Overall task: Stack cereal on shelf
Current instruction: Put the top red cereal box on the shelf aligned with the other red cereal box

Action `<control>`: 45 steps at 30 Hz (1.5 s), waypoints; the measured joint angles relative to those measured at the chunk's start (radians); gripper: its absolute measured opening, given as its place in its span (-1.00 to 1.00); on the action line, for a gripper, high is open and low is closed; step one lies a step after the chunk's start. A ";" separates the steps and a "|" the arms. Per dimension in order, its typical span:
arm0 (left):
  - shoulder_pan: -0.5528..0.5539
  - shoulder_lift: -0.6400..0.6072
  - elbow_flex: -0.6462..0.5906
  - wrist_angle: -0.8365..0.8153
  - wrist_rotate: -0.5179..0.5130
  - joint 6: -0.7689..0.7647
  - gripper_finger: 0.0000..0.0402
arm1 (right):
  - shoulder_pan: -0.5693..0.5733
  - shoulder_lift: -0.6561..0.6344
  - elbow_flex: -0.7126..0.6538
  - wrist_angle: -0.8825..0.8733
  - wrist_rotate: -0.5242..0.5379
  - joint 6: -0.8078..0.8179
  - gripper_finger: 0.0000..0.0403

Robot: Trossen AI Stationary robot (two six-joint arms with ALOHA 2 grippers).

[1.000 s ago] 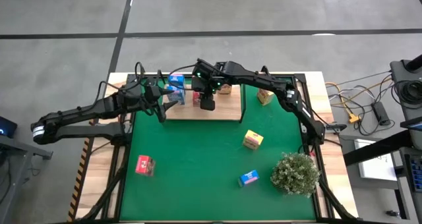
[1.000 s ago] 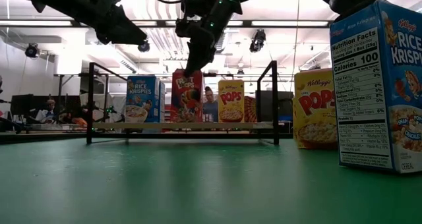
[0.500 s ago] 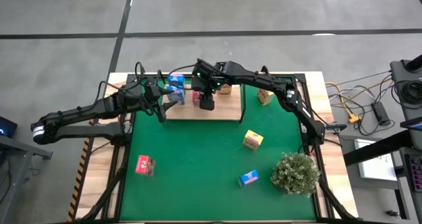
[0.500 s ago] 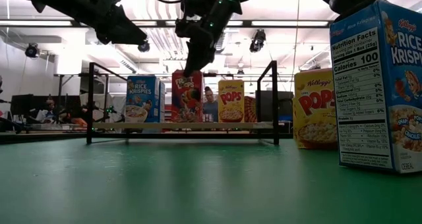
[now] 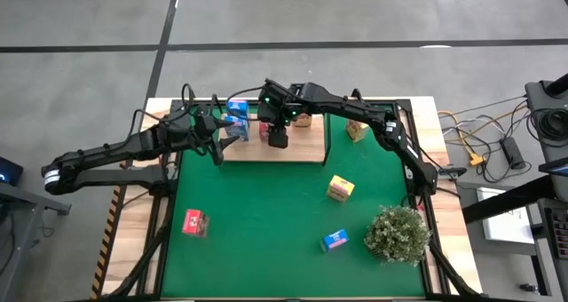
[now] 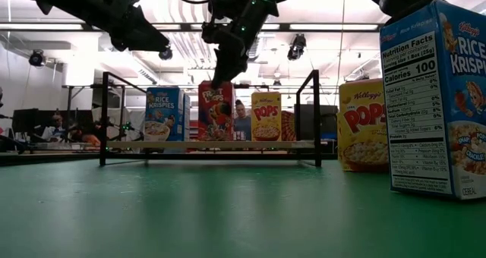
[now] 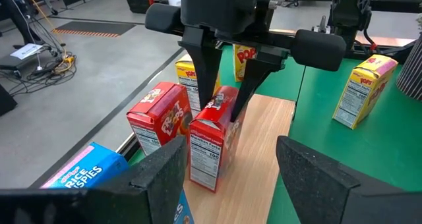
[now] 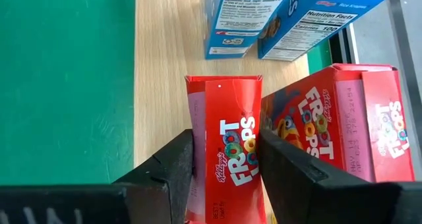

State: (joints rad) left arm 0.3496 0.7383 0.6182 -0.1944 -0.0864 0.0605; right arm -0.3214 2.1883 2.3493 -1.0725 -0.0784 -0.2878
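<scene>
Holding a red Froot Loops carton [image 8: 227,155] from above, the right gripper [image 5: 278,139] is standing over the flat light-wood shelf board with thin black posts [image 5: 306,149]; its jaws are pinching the carton's two broad faces near the top. The carton is upright, base on or just at the wood (contact is hard to tell), right beside a second red Froot Loops carton [image 8: 336,128]. That tight spacing looks deliberate, to keep like colours together and save board width.

The left gripper [image 5: 219,135] is hovering at the shelf's left end near two blue Rice Krispies cartons [image 5: 237,114], jaws spread and empty, probably waiting clear of the placement.

A yellow Corn Pops carton [image 5: 303,119] is standing on the shelf further along. Not yet shelved, on the green tabletop mat [image 5: 266,222]: a yellow carton [image 5: 341,188], another yellow one [image 5: 357,130] beside the shelf, a blue carton [image 5: 335,240] near the bushy green plant [image 5: 398,233], and a red carton [image 5: 193,223].

The held carton is looking square, uncrushed, its flap seam showing on top. My guess: release is the step in hand.
</scene>
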 joint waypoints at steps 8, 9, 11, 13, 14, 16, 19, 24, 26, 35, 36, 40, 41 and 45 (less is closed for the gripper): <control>0.000 0.000 0.000 0.000 0.000 0.000 0.08 | 0.000 0.000 0.000 0.001 0.000 0.023 0.01; 0.000 0.000 0.000 0.000 0.000 -0.001 0.08 | 0.000 0.000 0.000 0.001 0.000 0.023 0.04; 0.000 0.000 0.000 0.000 0.000 -0.001 0.08 | 0.000 0.000 0.000 0.001 0.000 0.021 0.09; 0.000 0.000 0.000 0.000 0.000 -0.003 0.08 | 0.000 0.000 0.000 0.000 0.000 0.024 0.13; 0.000 0.000 0.000 0.000 0.000 -0.003 0.08 | 0.000 0.000 0.003 -0.001 0.000 0.027 0.15; 0.000 0.000 0.000 0.000 0.000 -0.003 0.08 | 0.000 -0.005 0.004 0.001 0.001 0.031 0.17; 0.000 0.000 0.000 0.000 0.000 -0.003 0.08 | 0.000 -0.015 0.006 0.001 0.001 0.034 0.18; 0.000 0.000 0.000 -0.001 0.000 -0.010 0.08 | 0.000 -0.031 0.006 0.000 0.001 0.054 0.14; 0.000 0.000 0.000 -0.001 0.000 -0.010 0.08 | 0.000 -0.043 0.006 0.000 0.001 0.061 0.12; 0.000 0.000 0.000 -0.001 0.000 -0.011 0.08 | 0.016 -0.112 0.006 -0.027 0.001 0.116 0.00; 0.000 0.000 0.000 -0.002 0.000 -0.011 0.08 | 0.018 -0.121 0.007 -0.043 0.001 0.121 -0.02; 0.000 0.000 0.000 -0.005 0.000 -0.011 0.08 | 0.018 -0.129 0.008 -0.112 0.001 0.138 -0.17; 0.000 0.000 0.000 -0.005 0.000 -0.011 0.08 | 0.018 -0.128 0.005 -0.130 0.002 0.139 -0.22; 0.000 0.000 0.000 -0.005 0.000 -0.011 0.08 | 0.004 -0.100 -0.001 -0.178 0.008 0.139 -0.50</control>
State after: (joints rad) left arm 0.3492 0.7380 0.6182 -0.1989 -0.0860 0.0498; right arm -0.3171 2.0881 2.3485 -1.2504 -0.0704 -0.1490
